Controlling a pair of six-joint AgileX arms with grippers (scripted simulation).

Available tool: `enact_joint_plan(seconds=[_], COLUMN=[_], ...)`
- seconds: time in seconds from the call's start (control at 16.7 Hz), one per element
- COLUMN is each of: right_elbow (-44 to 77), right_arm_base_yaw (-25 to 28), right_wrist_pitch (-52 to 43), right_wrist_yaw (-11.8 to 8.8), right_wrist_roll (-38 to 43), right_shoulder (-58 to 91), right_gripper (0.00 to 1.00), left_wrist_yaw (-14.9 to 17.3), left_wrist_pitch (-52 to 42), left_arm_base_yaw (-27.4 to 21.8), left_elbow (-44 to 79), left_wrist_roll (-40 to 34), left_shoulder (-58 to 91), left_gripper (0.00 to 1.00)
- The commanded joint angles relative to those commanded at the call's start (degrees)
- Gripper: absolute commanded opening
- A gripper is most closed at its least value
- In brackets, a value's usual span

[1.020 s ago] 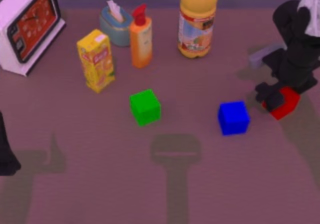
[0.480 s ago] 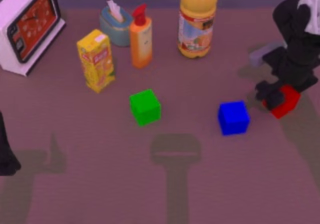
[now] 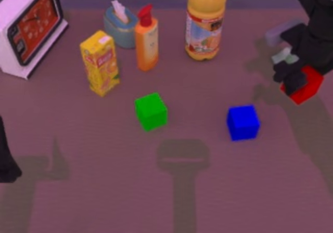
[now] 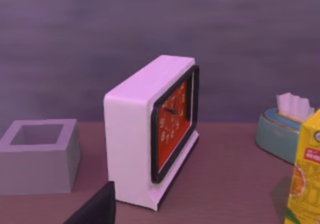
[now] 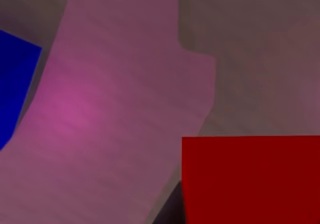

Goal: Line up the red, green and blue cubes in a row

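Note:
The red cube [image 3: 307, 86] hangs above the table at the far right, with my right gripper [image 3: 295, 80] shut on it; its shadow lies apart on the table below. The right wrist view shows the red cube [image 5: 250, 179] close up and the blue cube [image 5: 12, 89] farther off. The blue cube [image 3: 243, 122] sits on the table right of centre. The green cube [image 3: 151, 111] sits left of centre, a gap between them. My left arm [image 3: 5, 163] stays parked at the left edge, its gripper open and holding nothing.
Along the back stand a white clock [image 3: 28, 27], a tissue box [image 3: 118, 26], an orange pump bottle [image 3: 146, 38] and a big juice bottle [image 3: 205, 22]. A yellow juice carton [image 3: 100, 62] stands behind the green cube. A grey box [image 3: 276, 35] is by the clock.
My right gripper has risen and moved toward the back right with the red cube in it. The green and blue cubes have not moved.

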Motion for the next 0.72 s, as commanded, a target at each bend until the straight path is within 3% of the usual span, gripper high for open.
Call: enact_joint_plan(seconds=[0.36, 0.72], right_elbow=[1.46, 7.3], right_arm_base_yaw=[2.46, 15.7], right_wrist_pitch=[-0.64, -4.2], right_wrist_yaw=[0.06, 0.49], right_wrist_roll=[3.86, 26.24], right_shoulder=[1.12, 4.41], right_gripper=[0.0, 0.0], left_wrist_yaw=[0.0, 0.0], left_wrist_pitch=[0.0, 0.0], left_arm_base_yaw=[0.0, 0.0], left_elbow=[0.0, 0.0], left_wrist_roll=[0.0, 0.0], left_shoulder=[0.0, 0.0], left_gripper=[1.0, 1.0])
